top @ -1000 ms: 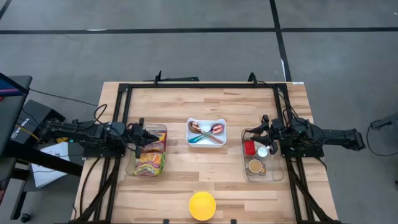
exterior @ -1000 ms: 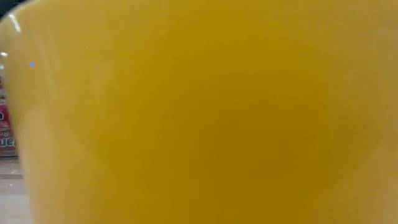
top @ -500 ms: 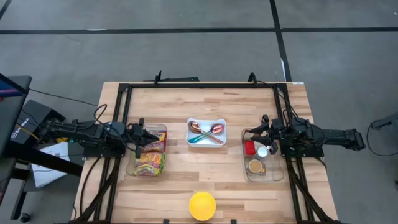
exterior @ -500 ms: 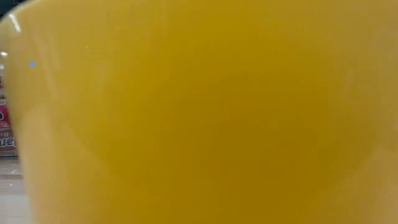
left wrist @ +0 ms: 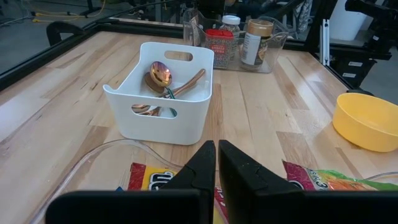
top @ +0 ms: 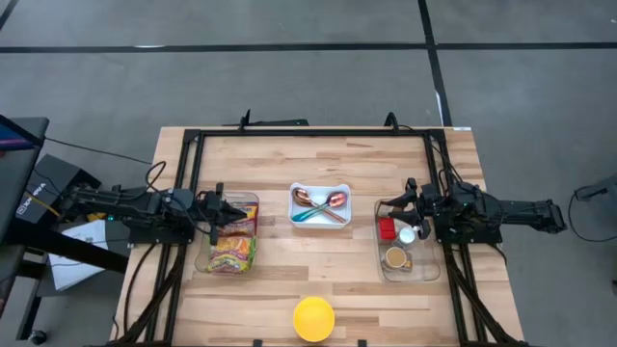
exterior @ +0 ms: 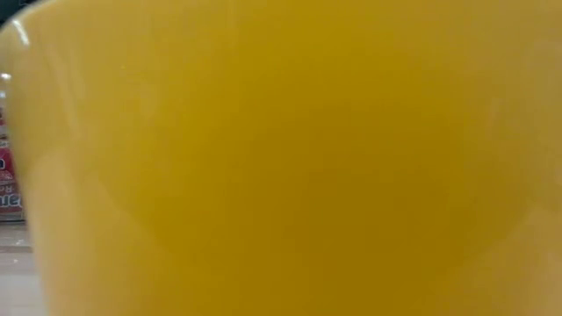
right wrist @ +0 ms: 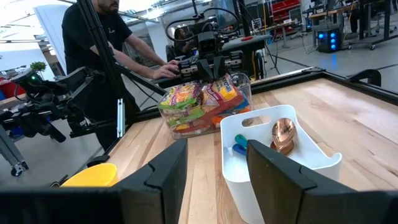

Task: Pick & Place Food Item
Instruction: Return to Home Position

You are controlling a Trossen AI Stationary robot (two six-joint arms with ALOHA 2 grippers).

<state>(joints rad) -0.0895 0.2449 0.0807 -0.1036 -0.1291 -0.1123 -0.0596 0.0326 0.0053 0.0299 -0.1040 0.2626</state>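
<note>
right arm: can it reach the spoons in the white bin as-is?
Likely yes. The right tool hangs open over the clear jar bin, beside the white bin; nothing stands between them, and the spoons lie uncovered in its open top.

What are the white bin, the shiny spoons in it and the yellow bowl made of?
The white handled bin looks like matte moulded plastic: rounded corners, cut-out grips. The shiny spoons look like polished metal with a coloured mirror finish, or coated plastic. The round yellow bowl seems plastic, by its even soft sheen.
</note>
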